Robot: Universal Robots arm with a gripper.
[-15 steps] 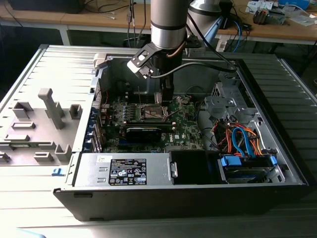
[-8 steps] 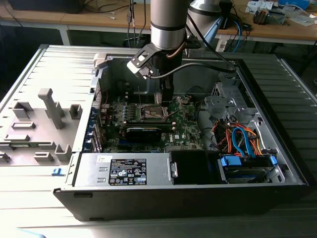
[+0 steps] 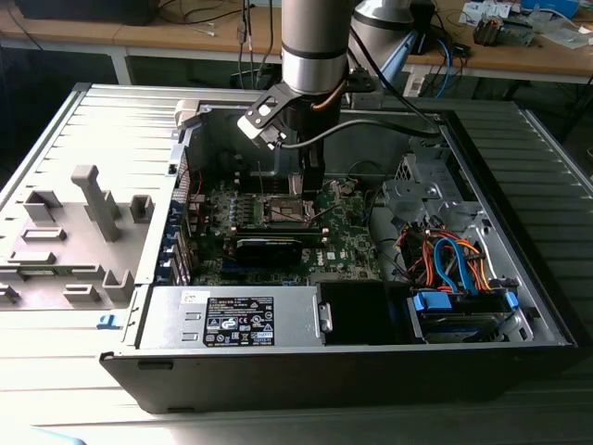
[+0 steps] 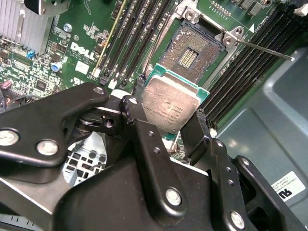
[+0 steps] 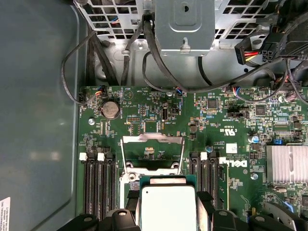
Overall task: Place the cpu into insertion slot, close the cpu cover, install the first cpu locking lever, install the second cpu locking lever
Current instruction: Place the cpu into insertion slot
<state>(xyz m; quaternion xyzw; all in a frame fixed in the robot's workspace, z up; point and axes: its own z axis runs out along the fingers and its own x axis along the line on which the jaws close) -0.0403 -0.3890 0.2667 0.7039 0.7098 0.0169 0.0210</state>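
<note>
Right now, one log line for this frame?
gripper: shut on cpu | cpu: near insertion slot, not seated | cpu cover: open

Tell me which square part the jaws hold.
The cpu, the silvery-topped chip clamped between the jaws; the insertion slot lies bare, and the cpu cover stands open.

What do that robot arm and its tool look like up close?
The arm is a grey cylinder with a bright silver ring. A black cable loops off its wrist. The tool is matte black, made of jointed metal links fastened with round silver screws.
</note>
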